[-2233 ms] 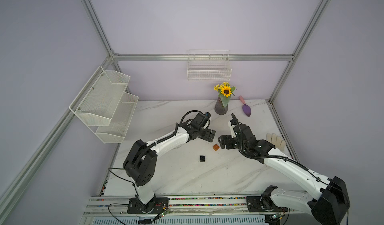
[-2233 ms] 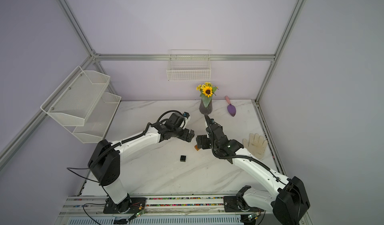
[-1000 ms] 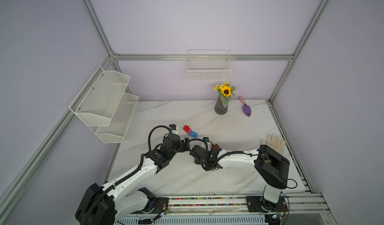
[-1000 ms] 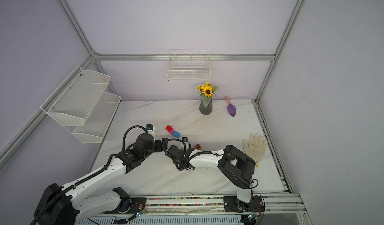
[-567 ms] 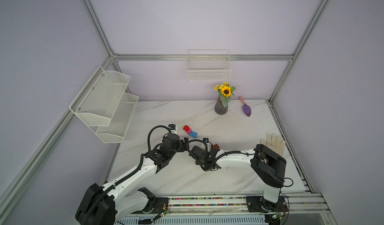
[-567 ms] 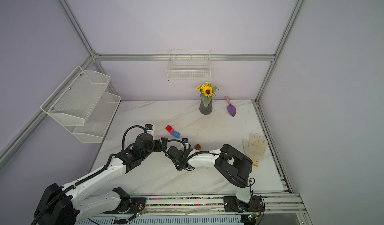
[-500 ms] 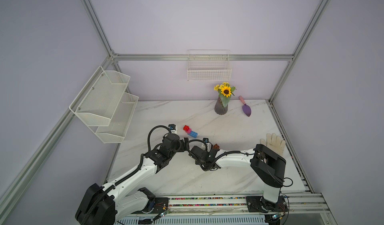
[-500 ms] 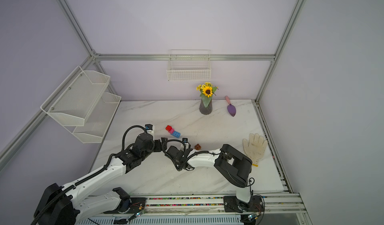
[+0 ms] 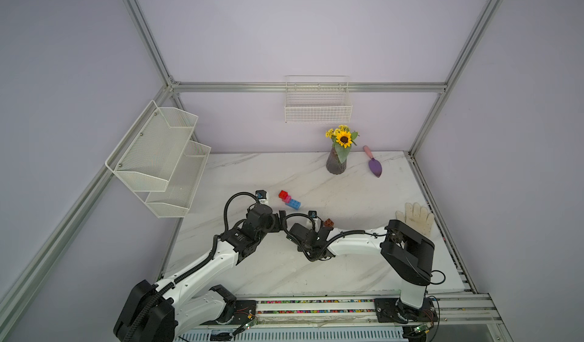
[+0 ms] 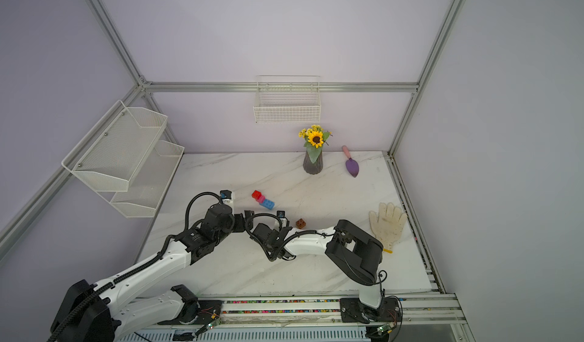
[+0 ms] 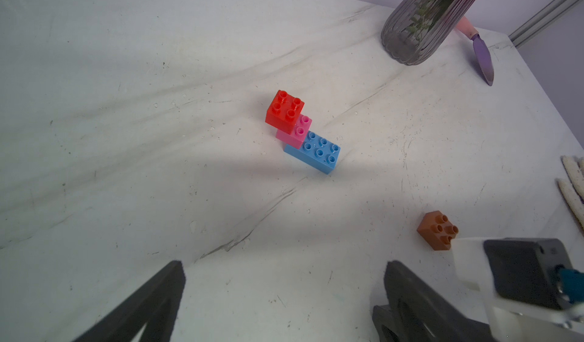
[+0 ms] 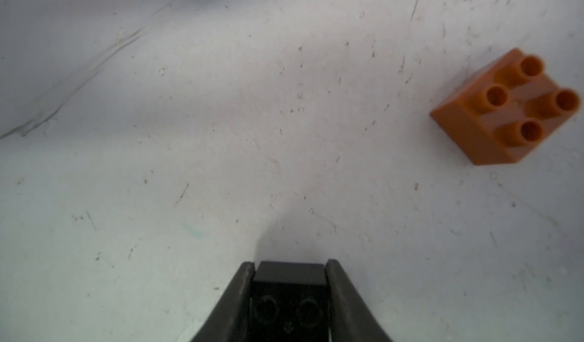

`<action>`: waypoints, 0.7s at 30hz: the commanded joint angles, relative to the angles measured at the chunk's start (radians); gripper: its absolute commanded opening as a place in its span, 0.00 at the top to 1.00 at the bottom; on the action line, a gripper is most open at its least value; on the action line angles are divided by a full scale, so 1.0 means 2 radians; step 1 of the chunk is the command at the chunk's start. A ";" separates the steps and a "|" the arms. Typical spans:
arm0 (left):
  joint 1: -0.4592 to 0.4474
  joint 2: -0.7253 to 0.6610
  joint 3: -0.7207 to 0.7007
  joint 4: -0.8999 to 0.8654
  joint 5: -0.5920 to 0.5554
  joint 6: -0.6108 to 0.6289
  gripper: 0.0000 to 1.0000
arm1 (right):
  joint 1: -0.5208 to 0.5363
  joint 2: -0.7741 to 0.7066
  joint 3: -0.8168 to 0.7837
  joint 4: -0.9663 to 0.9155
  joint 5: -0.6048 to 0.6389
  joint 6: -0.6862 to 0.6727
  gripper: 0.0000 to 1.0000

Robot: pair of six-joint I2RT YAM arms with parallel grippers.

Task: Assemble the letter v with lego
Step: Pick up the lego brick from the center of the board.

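A red brick [image 11: 284, 111] sits stepped on a pink brick [image 11: 298, 131], which sits on one end of the light-blue brick [image 11: 319, 154]. This joined piece stands mid-table in both top views [image 9: 289, 199] [image 10: 263, 199]. The orange-brown brick [image 12: 505, 106] [image 9: 328, 222] lies loose, studs up, beside my right wrist. My right gripper [image 12: 290, 263] is shut on the black brick [image 12: 290, 293], low over the marble. My left gripper [image 11: 284, 271] is open and holds nothing, a short way in front of the blue brick.
A ribbed grey vase [image 9: 336, 163] with sunflowers and a purple trowel [image 9: 374, 166] stand at the back. A white glove [image 9: 415, 217] lies at the right edge. Mesh shelves [image 9: 158, 157] hang on the left wall and a wire basket [image 9: 317, 103] on the back wall.
My right jaws have closed in onto the black brick over the last second. Both arms have stayed nearly still, after drawing back from the table's middle before that.
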 commanded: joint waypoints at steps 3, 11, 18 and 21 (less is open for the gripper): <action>0.003 -0.014 -0.006 0.017 -0.005 -0.015 0.00 | 0.009 0.012 0.014 -0.041 0.017 0.011 0.61; 0.003 -0.016 -0.018 0.028 -0.002 -0.022 0.00 | 0.010 0.015 0.020 -0.079 0.035 -0.011 0.75; 0.003 -0.016 -0.019 0.034 -0.001 -0.021 0.00 | -0.039 -0.081 -0.015 -0.048 -0.020 -0.192 0.74; 0.003 -0.014 -0.016 0.038 0.001 -0.015 0.00 | -0.128 -0.134 -0.036 -0.032 -0.147 -0.278 0.73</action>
